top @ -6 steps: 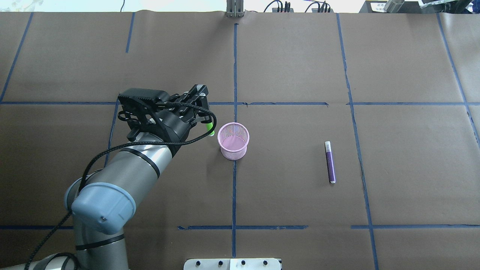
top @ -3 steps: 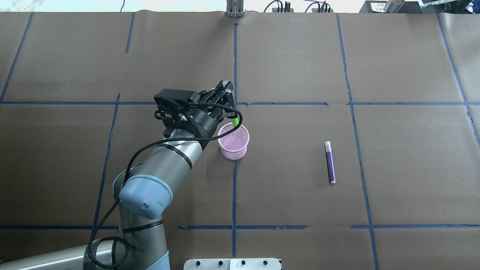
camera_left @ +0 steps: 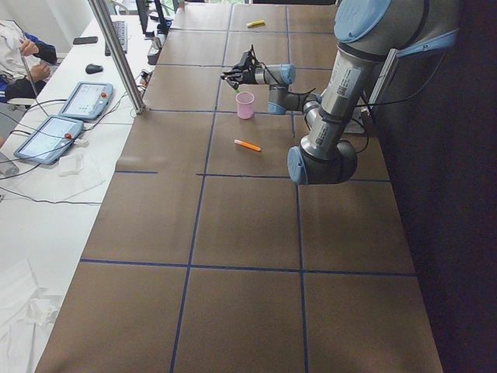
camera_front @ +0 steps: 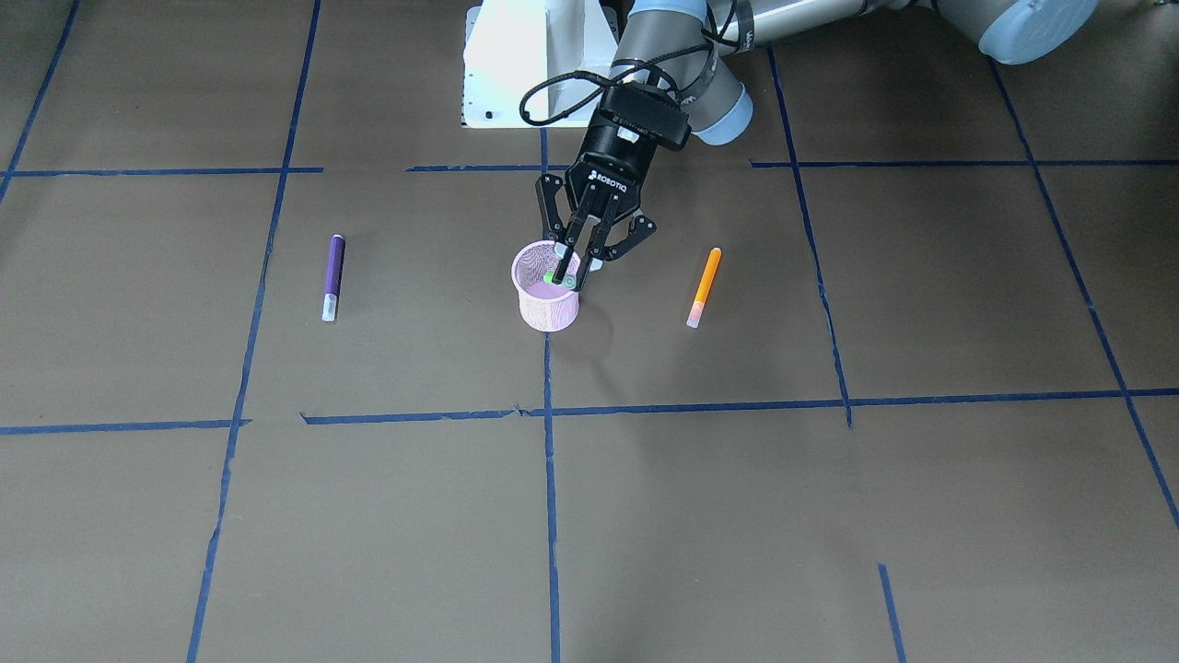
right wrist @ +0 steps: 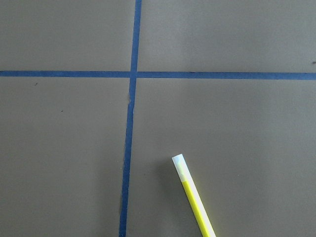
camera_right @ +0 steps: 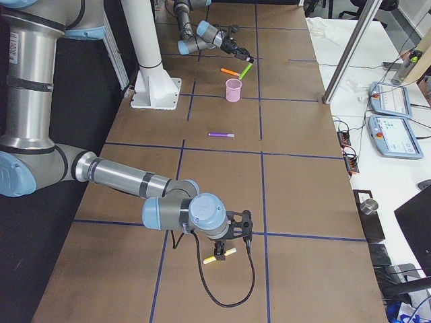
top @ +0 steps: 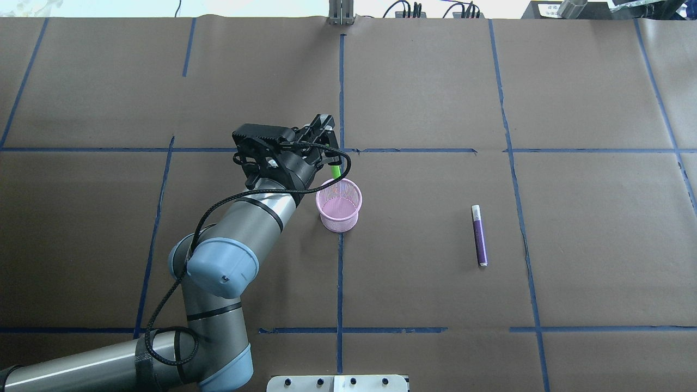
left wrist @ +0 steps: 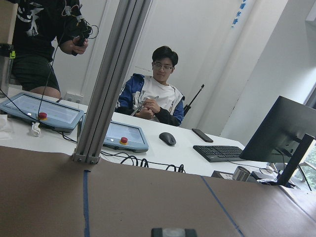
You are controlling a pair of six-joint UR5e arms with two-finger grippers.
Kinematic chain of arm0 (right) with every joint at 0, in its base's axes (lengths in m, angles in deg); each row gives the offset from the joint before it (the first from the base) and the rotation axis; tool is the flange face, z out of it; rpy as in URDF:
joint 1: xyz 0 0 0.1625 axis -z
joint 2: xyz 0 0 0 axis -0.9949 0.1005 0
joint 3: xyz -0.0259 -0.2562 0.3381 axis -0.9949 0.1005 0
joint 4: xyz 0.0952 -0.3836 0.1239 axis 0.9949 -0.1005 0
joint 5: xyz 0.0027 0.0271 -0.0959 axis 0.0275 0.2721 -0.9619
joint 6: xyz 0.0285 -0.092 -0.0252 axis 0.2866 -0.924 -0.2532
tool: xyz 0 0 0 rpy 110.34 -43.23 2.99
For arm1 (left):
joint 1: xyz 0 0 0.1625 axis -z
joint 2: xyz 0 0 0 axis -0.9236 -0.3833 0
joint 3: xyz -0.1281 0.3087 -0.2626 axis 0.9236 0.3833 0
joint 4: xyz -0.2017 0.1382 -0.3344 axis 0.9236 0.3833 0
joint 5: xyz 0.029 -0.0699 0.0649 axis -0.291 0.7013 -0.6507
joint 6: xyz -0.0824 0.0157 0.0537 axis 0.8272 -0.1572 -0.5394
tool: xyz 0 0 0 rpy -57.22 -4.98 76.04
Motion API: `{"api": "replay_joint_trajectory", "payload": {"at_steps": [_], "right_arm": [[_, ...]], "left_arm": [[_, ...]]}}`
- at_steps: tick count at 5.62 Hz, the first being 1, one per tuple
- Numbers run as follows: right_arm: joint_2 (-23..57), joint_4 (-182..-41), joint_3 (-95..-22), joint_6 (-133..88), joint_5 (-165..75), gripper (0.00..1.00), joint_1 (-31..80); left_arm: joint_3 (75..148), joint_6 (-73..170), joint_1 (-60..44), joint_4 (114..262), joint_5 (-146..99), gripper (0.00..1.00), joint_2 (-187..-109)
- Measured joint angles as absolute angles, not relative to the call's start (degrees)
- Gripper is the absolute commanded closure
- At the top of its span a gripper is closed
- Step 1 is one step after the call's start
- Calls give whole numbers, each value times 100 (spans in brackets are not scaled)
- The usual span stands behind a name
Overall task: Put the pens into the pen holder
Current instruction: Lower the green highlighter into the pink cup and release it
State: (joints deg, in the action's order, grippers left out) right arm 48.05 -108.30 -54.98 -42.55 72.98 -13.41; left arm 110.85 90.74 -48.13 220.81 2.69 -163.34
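Exterior front-facing: hangs green pen [camera_front: 551, 276] over pink wire-mesh pen holder [camera_front: 550, 313], none in yet.
Clamps it in left gripper [camera_front: 573, 267]; leaves orange pen [camera_front: 704, 285] and purple pen [camera_front: 333, 272] lying well apart.

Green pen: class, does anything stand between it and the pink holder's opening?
Nothing visible does. The left tool holds the green pen tilted, its lower end right at the pen holder's open mouth.
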Motion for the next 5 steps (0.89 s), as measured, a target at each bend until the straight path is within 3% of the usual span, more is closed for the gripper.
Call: {"api": "replay_joint_trajectory", "payload": {"at_steps": [3,4,5], "right_arm": [[4802,-10830,-5485,-4263,7294,0,-1341],[4802,-10830,-5484,-4263,7293,0,-1342],[4799,-10832,-5484,-4261,7292,0,-1341]], "left_arm": [[10904,9012,-4812,22086,425,29,-16316],[10926,8750,-4816,22092,498,23,-16306],[10987,8474,-4819,22108,551,24,-16297]]}}
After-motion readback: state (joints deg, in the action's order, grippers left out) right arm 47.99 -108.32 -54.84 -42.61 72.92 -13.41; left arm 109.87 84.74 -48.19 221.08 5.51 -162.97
